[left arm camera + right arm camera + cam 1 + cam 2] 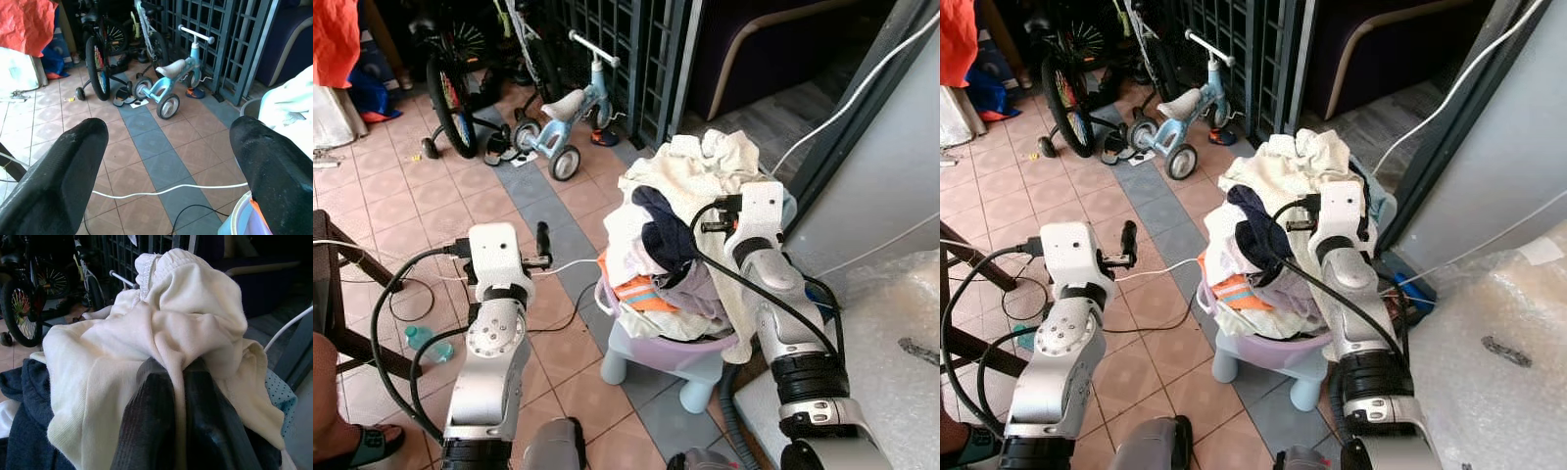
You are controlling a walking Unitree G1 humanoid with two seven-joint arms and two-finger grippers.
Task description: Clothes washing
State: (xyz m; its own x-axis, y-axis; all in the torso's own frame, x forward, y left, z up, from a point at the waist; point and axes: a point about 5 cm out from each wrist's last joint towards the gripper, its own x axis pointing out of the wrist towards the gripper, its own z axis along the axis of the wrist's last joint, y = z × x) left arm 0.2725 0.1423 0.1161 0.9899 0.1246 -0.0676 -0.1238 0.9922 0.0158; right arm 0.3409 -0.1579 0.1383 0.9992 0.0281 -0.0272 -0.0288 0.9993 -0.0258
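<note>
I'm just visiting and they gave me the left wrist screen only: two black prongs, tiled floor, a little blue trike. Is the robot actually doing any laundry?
Observer: Yes. The right tool is shut on a cream garment on top of the clothes pile.
Operator: A pile? Where is it?
Observer: Heaped in a lilac basket that sits on a pale stool, in front of the robot and to its right.
Operator: And the prongs I see?
Observer: Those are the fingers of the left tool, open and held over the tiles beside the basket, with nothing in them.
Operator: Anyone nearby?
Observer: A person's foot in a sandal shows at the robot's far left.
</note>
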